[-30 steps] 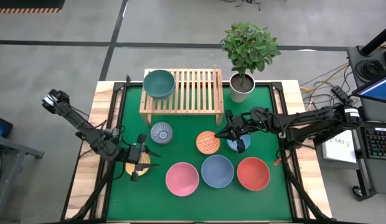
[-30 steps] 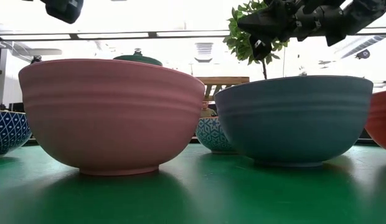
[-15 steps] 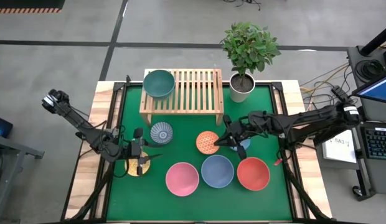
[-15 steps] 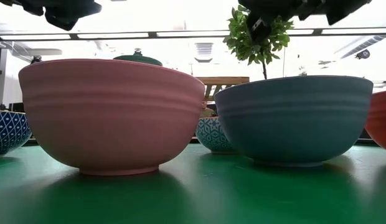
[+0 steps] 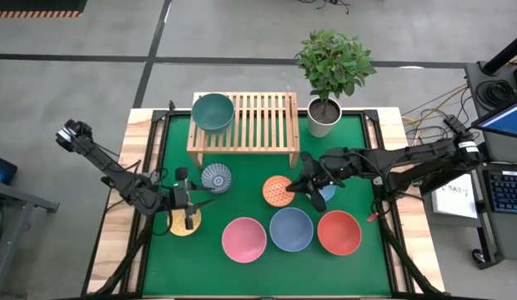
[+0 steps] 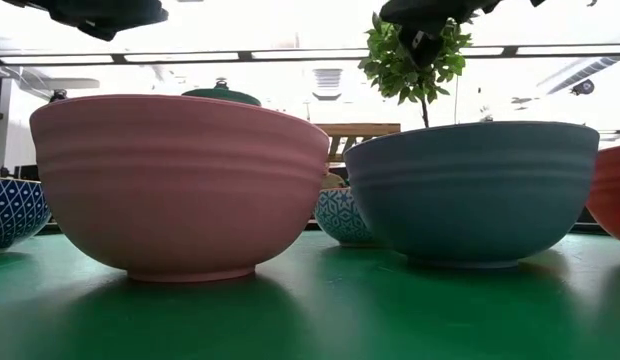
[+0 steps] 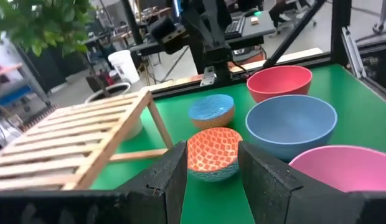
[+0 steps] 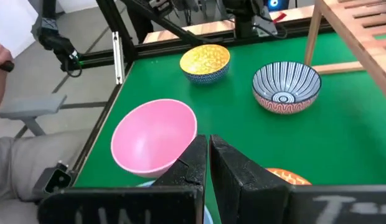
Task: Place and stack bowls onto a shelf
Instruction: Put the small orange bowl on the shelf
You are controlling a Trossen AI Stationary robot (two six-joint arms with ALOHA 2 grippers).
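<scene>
My left gripper (image 5: 188, 205) hangs open just beyond the far rim of the yellow bowl (image 5: 185, 222), at the table's left. In the left wrist view its fingers (image 7: 162, 183) frame the orange bowl (image 7: 214, 153) just ahead. My right gripper (image 5: 302, 185) is shut, over the gap between the orange bowl (image 5: 278, 190) and the light blue bowl (image 5: 323, 194). The teal bowl (image 5: 213, 111) sits on the left end of the shelf (image 5: 263, 121). The blue-white bowl (image 5: 216, 177) stands in front of the shelf. Pink (image 5: 243, 238), blue-grey (image 5: 291, 229) and red (image 5: 339, 232) bowls line the near side.
A potted plant in a white pot (image 5: 324, 116) stands right of the shelf. The green mat has raised black borders (image 5: 142, 142). Free mat lies at the near left corner and between the shelf and the bowls. A person's sleeve (image 8: 9, 162) shows beyond the table.
My left gripper has moved from over the yellow bowl toward the far edge, uncovering the bowl. My right gripper has barely moved.
</scene>
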